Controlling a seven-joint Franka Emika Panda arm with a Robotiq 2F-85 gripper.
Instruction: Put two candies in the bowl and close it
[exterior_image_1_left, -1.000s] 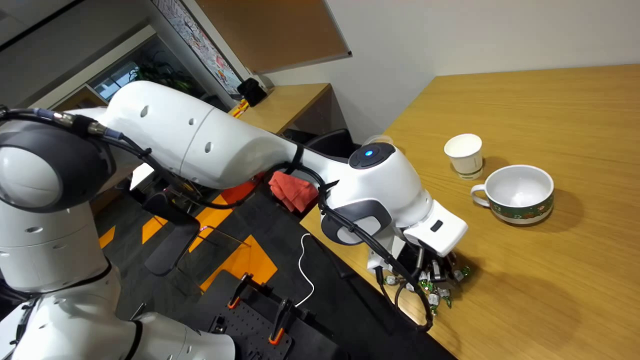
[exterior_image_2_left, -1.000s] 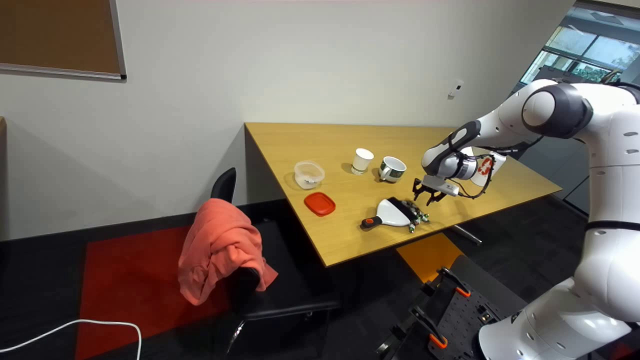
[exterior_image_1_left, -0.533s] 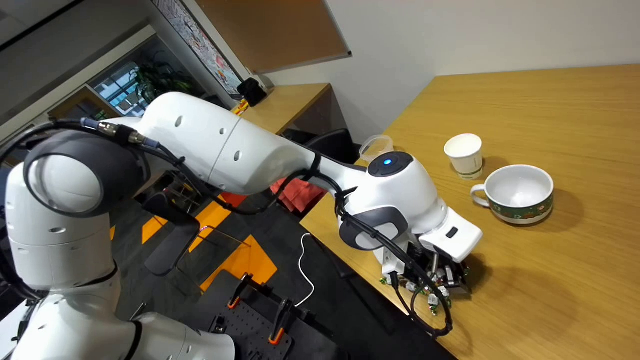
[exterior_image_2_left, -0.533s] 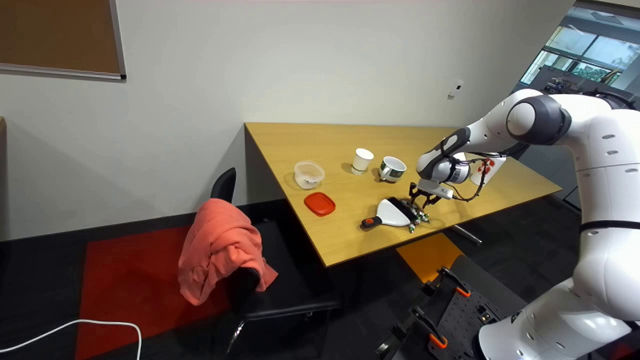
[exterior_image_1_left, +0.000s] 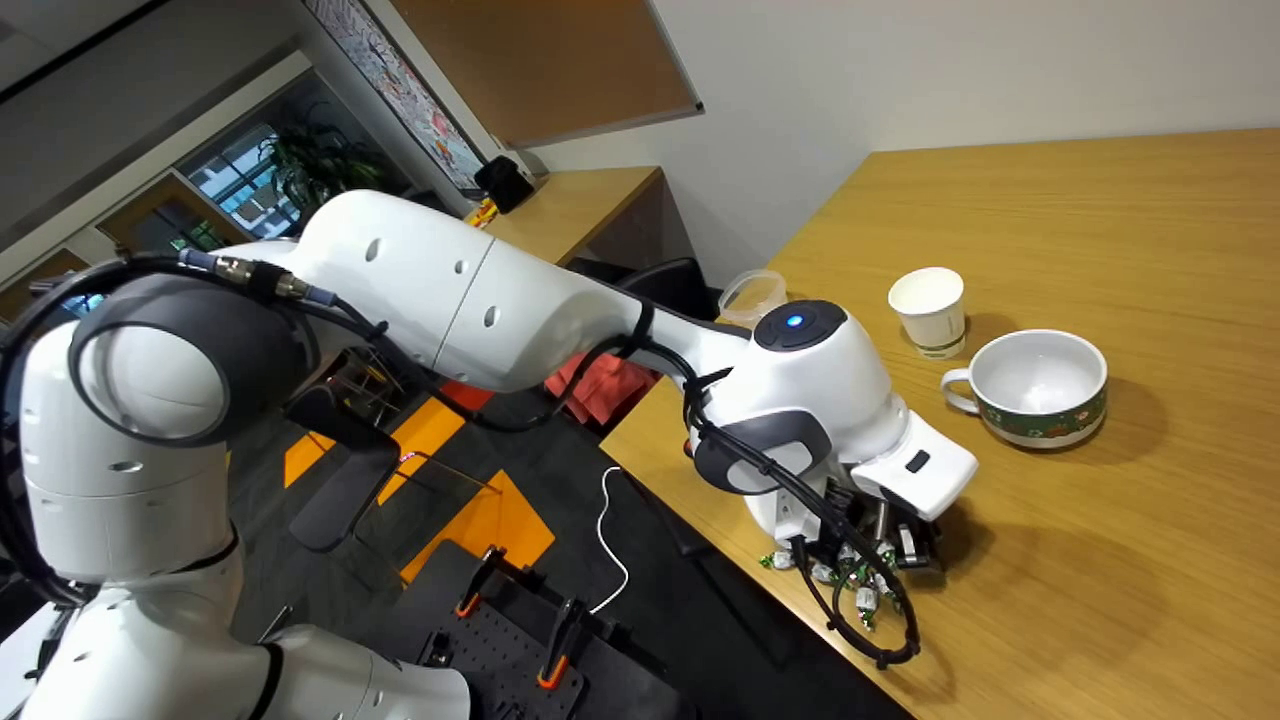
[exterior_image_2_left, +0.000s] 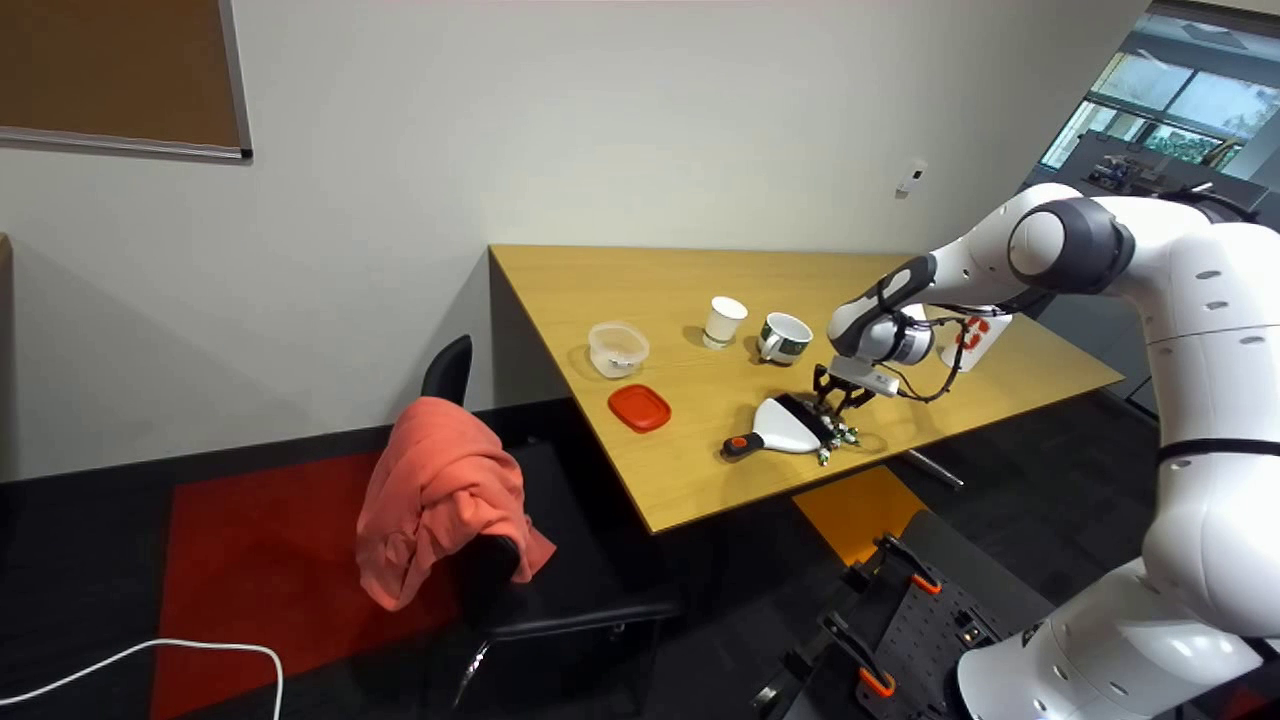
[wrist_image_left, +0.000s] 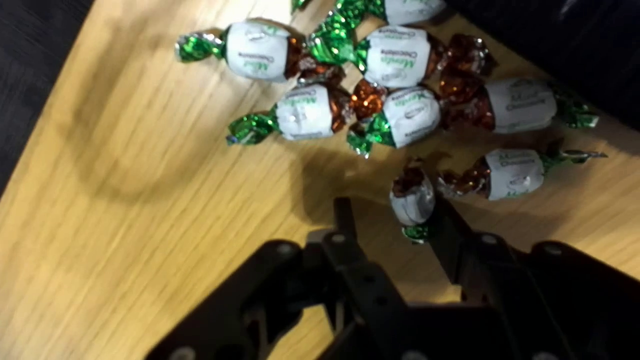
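Observation:
Several candies in white, green and brown-red wrappers lie in a cluster on the table, in both exterior views (exterior_image_1_left: 867, 600) (exterior_image_2_left: 848, 436) and across the wrist view (wrist_image_left: 395, 56). My gripper (wrist_image_left: 391, 207) is open and low over the cluster's edge; it also shows in an exterior view (exterior_image_2_left: 832, 402). One candy (wrist_image_left: 412, 202) sits between its fingertips, closer to the right finger; whether it touches is unclear. No small black bowl shows; it is out of view. A flat red lid (exterior_image_2_left: 640, 408) lies beside a clear plastic container (exterior_image_2_left: 618, 352).
A scraper-like tool (exterior_image_2_left: 785, 427) with white blade and black edge lies against the candies. A white cup (exterior_image_1_left: 930, 310) and a white mug with green band (exterior_image_1_left: 1045, 390) stand farther back. The table edge (wrist_image_left: 37, 115) runs close to the candies.
My gripper has moved down over the candies. The candies, lid, container, cup and mug have not visibly moved.

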